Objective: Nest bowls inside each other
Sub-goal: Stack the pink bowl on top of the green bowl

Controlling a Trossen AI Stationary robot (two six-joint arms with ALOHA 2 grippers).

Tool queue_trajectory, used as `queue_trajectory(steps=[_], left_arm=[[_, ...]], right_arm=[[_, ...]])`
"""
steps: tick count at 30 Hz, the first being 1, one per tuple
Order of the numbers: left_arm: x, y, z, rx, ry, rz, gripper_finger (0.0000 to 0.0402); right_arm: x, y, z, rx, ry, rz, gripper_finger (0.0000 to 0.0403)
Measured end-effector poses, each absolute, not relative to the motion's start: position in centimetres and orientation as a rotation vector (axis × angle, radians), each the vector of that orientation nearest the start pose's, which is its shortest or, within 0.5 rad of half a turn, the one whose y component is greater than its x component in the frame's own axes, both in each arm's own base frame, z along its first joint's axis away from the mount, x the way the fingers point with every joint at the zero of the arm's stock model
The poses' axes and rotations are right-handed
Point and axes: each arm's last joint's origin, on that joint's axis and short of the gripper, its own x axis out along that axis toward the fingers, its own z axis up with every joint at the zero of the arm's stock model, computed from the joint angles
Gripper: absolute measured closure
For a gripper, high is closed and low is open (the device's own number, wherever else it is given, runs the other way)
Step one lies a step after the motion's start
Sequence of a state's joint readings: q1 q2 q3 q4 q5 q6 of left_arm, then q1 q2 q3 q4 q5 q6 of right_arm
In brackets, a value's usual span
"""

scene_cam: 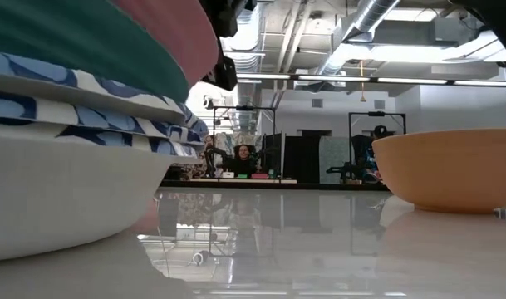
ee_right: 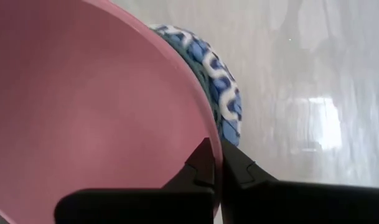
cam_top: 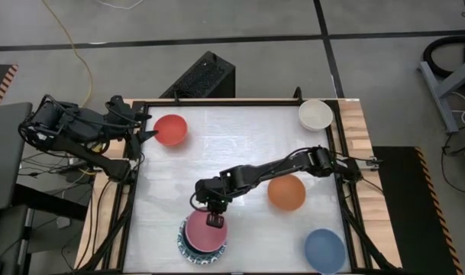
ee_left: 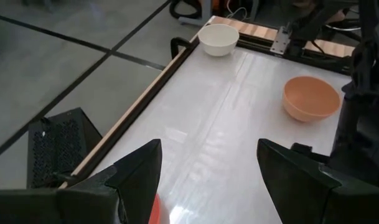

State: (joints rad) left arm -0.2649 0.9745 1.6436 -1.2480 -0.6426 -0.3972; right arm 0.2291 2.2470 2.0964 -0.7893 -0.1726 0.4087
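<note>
A pink bowl (cam_top: 205, 233) sits on top of a stack at the near edge. Under it are a green bowl (scene_cam: 86, 41) and shallow white bowls with blue-patterned rims (cam_top: 185, 248); the lowest one's base rests on the table. My right gripper (cam_top: 214, 220) is shut on the pink bowl. A red bowl (cam_top: 171, 130), an orange bowl (cam_top: 285, 191), a blue bowl (cam_top: 324, 250) and a cream bowl (cam_top: 315, 114) stand apart on the table. My left gripper (cam_top: 144, 126) waits open at the far left, beside the red bowl. My right gripper pinches the pink bowl's rim (ee_right: 209, 134) on its far side, one finger (ee_right: 198, 167) inside the bowl and one (ee_right: 242, 171) outside. The fingers come slanting down from the far right. The pink bowl's underside (scene_cam: 169, 25) lies close on the green bowl; the stack stands on the table.
The white tabletop (cam_top: 240, 153) has a raised black border (cam_top: 356, 130). My right arm (cam_top: 278, 168) reaches across the middle, past the orange bowl. Free table lies between the red and cream bowls and left of the stack.
</note>
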Motion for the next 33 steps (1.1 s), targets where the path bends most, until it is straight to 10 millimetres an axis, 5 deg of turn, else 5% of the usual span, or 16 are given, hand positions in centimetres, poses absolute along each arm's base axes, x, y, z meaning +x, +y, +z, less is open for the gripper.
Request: queue_trajectory(steps=[24, 29, 33], left_arm=[[10.4, -1.0, 47.0, -0.142, 0.449, 0.47, 0.0148], [10.8, -1.1, 45.8, -0.158, 0.535, 0.509, 0.0148], [12.1, -1.4, 43.4, -0.12, 0.644, 0.548, 0.0148]], right_arm=[[48.0, 12.5, 25.9, 0.322, 0.974, 0.294, 0.0247], [48.2, 12.1, 27.6, 0.324, 0.932, 0.293, 0.0233], [47.4, 11.0, 31.4, 0.295, 0.892, 0.298, 0.0237]])
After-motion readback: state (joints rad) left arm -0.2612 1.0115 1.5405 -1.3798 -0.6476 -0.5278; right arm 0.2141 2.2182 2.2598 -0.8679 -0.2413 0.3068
